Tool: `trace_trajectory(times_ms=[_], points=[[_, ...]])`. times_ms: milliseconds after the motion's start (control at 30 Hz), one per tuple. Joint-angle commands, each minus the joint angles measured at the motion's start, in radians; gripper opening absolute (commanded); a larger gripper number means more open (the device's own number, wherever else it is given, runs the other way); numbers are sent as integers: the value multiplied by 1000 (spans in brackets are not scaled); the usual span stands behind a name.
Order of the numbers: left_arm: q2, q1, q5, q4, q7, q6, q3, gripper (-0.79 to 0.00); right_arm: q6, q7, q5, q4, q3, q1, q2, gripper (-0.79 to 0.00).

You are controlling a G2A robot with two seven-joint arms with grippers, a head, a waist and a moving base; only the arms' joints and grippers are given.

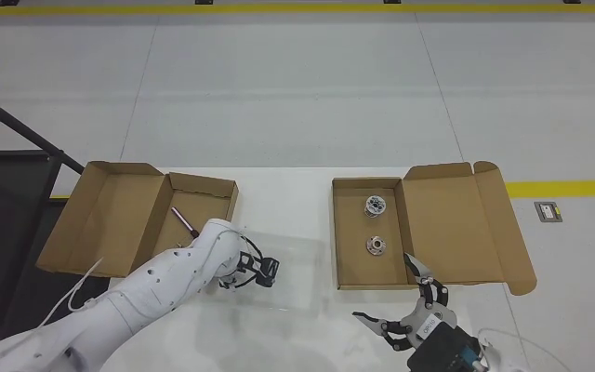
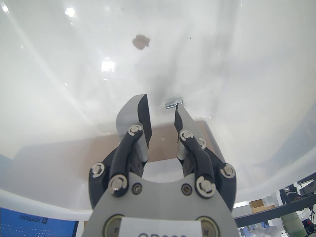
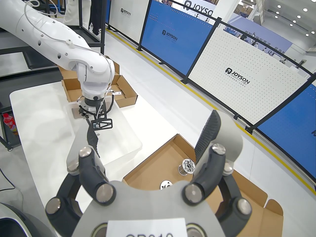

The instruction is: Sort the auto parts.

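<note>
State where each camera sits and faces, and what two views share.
Top view: above the arms, looking down at the table; both arms show.
Left wrist view: on the left wrist, looking down at a bolt; left claw shows.
Right wrist view: on the right wrist, facing across the table; right claw shows.
Shared: top and right wrist views show the right box.

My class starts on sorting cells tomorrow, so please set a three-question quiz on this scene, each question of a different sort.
1. True or false: the left gripper is open.
2. How many round metal parts lie in the right-hand box? A one, B two, C four.
3. Fill in: the small bolt clinging to the left gripper's fingertip is above the clear ___.
Key: 1 true; 2 B; 3 tray.
</note>
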Motion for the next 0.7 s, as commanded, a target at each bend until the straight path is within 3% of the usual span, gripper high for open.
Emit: trace_trajectory(times_ms=[0,300,667], points=[[6,3,0,-10,0,0,0,-508,0,0,0,0,0,0,0,0],[12,16,32,13,0,0,0,-557,0,0,0,0,0,0,0,0],[4,8,16,22,0,0,0,-554,0,0,0,0,0,0,0,0]])
